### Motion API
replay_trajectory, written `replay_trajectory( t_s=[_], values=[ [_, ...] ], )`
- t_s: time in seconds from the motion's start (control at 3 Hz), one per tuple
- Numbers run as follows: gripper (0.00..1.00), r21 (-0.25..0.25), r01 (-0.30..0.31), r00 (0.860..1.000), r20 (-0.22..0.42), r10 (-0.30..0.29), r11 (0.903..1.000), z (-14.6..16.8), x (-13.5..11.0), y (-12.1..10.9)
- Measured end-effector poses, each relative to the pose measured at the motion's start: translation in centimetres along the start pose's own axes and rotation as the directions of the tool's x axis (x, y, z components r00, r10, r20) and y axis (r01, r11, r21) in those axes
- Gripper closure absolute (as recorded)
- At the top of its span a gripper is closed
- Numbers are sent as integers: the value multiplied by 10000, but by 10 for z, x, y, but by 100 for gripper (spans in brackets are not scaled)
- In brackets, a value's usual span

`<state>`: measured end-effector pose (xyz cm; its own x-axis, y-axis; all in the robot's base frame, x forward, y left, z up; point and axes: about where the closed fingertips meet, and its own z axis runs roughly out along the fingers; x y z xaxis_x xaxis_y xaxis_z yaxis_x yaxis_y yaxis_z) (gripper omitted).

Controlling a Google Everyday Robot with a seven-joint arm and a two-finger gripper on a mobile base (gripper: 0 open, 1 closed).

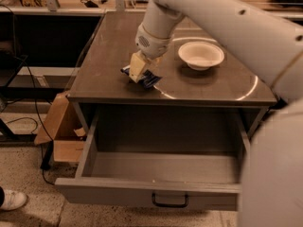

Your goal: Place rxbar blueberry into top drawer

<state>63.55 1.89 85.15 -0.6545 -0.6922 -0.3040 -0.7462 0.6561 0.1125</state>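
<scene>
- Position: the gripper (141, 71) is down at the table (106, 51) surface, centre-left of the frame, at the end of the white arm (227, 13) that comes in from the upper right.
- Jaw state: the jaws are nearly closed, clamped across the middle of the bar (152, 81). Blue wrapper shows on both sides of them, at left and at lower right.
- Bar location: on the table top near its front edge, above the open drawer (118, 193) and well apart from the bowl (200, 56) at upper right. Whether it is already clear of the surface cannot be told.
- Weight: judged light. A small flat wrapped bar should put little load on the grip.
- Stiffness: judged semi-rigid. The filling should hold its shape, but the wrapper ends are loose and would fold.
- Surface: foil wrap is judged slick. A low clamp force may let the bar pivot or slide out during the carry.
- Fragility: low. A short drop into the drawer should do no harm.
- Hold point: across the narrow width at mid-length, as now. Avoid the crimped ends.
- Risk: a bar hanging tilted could catch the table edge on the way down. The drawer below stands wide open, with its handle (169, 203) at bottom centre.
</scene>
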Motion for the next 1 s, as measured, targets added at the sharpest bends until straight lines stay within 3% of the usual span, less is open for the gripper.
replay_trajectory(
  t_s=[0.67, 1.0],
  values=[
    [100, 411, -401, 9915, 1250, 347, 9983, -47, 65, 21],
    [100, 571, -473, 9914, 1243, 400, 9972, -44, 68, 17]
  ],
)
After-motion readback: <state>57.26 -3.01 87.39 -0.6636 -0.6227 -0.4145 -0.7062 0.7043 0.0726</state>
